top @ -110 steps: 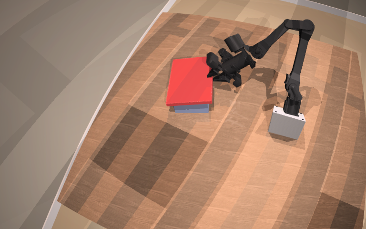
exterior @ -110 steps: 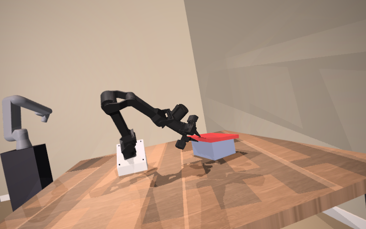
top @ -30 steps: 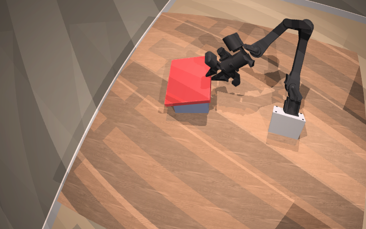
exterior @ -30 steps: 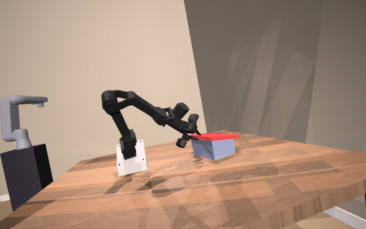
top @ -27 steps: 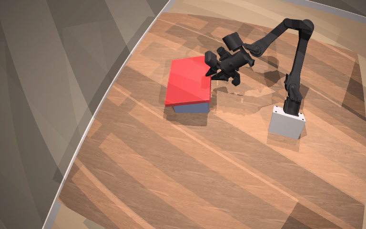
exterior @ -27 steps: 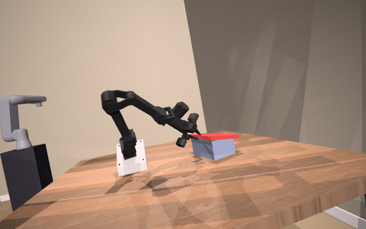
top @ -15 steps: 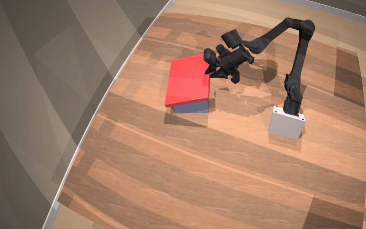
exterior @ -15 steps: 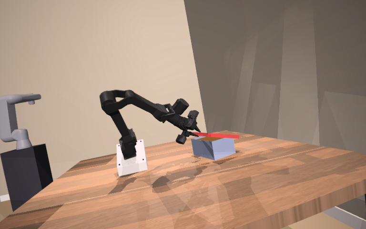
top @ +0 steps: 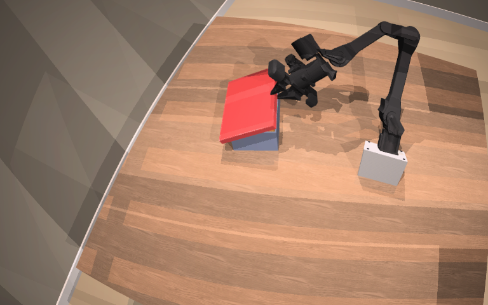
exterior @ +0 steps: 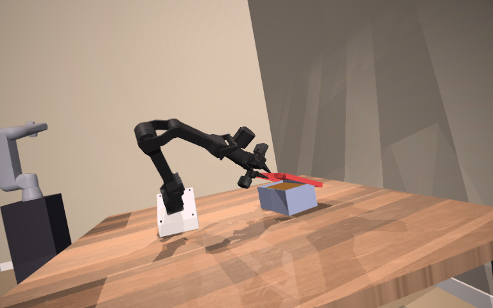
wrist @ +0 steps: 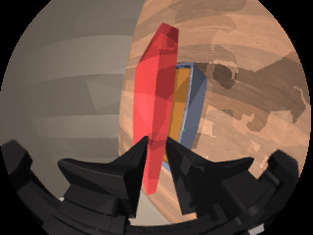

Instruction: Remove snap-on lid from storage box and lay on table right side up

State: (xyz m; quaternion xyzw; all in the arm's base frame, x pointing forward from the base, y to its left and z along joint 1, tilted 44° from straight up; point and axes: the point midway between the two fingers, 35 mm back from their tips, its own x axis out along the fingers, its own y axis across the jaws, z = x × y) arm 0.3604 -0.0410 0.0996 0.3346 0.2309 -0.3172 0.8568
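Observation:
The red lid (top: 250, 107) (exterior: 303, 179) (wrist: 152, 105) is tilted over the storage box, its edge near the arm raised and its far side lower, overhanging the box's far side. My gripper (top: 274, 95) (exterior: 269, 174) (wrist: 156, 139) is shut on the lid's raised near edge, toward one end of that edge. The blue-grey storage box (top: 257, 142) (exterior: 302, 199) (wrist: 197, 100) stands upright on the table. Its near rim is uncovered and an orange-brown inside shows through the gap. Whether the lid's far side touches the box rim is hidden.
The wooden table (top: 251, 222) (exterior: 363, 246) carries the box and the arm's white base (top: 381, 167) (exterior: 178, 226). The table edge runs beyond the lid's far side. A grey second arm (exterior: 12, 160) stands on a dark pedestal off the table.

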